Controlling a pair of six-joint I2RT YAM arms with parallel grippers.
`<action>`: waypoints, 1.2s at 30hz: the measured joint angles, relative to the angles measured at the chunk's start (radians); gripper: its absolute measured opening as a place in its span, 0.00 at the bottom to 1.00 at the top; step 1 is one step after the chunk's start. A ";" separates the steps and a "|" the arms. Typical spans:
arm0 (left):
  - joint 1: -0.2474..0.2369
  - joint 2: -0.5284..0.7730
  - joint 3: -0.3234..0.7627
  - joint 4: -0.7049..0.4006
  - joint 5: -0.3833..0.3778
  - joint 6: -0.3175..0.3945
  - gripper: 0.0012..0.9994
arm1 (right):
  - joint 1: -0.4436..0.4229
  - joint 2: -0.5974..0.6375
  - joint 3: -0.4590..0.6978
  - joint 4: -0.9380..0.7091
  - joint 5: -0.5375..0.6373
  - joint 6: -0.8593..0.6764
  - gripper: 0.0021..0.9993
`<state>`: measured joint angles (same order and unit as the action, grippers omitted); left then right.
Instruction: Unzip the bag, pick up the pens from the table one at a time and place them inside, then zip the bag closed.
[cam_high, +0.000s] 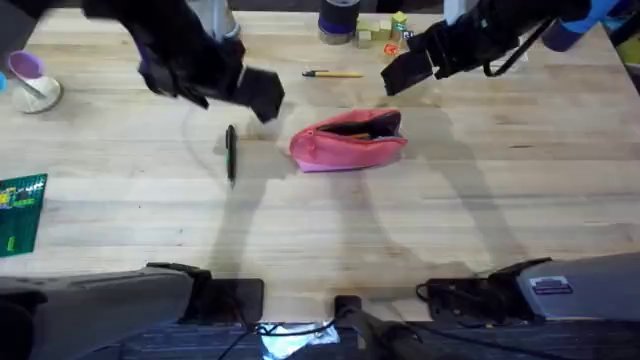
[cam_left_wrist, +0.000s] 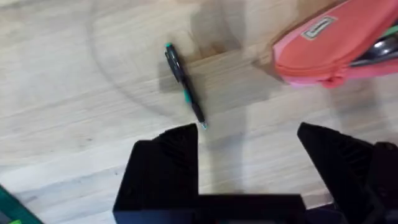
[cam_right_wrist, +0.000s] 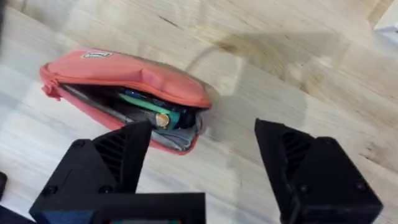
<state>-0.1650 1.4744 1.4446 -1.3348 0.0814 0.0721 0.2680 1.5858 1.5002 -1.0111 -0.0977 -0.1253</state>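
Table (cam_high: 480, 200) bare wood; bag (cam_high: 348, 140) lies near centre, soft, floppy, zip open w/ at least one green pen (cam_right_wrist: 149, 107) inside. Dark pen (cam_high: 231, 153) at bag's 9 o'clock, yellow pen (cam_high: 335, 74) at 12: light, slick, probably best pinched mid-barrel. Left gripper (cam_left_wrist: 249, 155) and right gripper (cam_right_wrist: 202, 162) both wide apart, holding nothing.

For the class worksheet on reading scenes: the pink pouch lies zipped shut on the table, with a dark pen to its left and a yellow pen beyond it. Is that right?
Not quite. The pink pouch is unzipped: the right wrist view shows its zip gaping, with items inside. The rest holds: in the overhead view the dark pen lies on the table to its left, and the yellow pen lies beyond it.
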 joint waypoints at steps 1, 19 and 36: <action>0.000 0.000 -0.031 0.021 -0.002 -0.006 0.99 | 0.000 0.000 0.000 0.000 0.000 0.001 1.00; 0.128 0.000 -0.286 0.256 -0.075 -0.107 0.99 | 0.000 0.000 0.000 0.000 0.000 0.003 1.00; 0.158 0.000 -0.480 0.472 -0.075 -0.111 1.00 | 0.000 0.000 0.000 0.005 0.000 0.003 1.00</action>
<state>-0.0071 1.4746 0.9646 -0.8624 0.0067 -0.0387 0.2680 1.5856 1.5002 -1.0065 -0.0975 -0.1219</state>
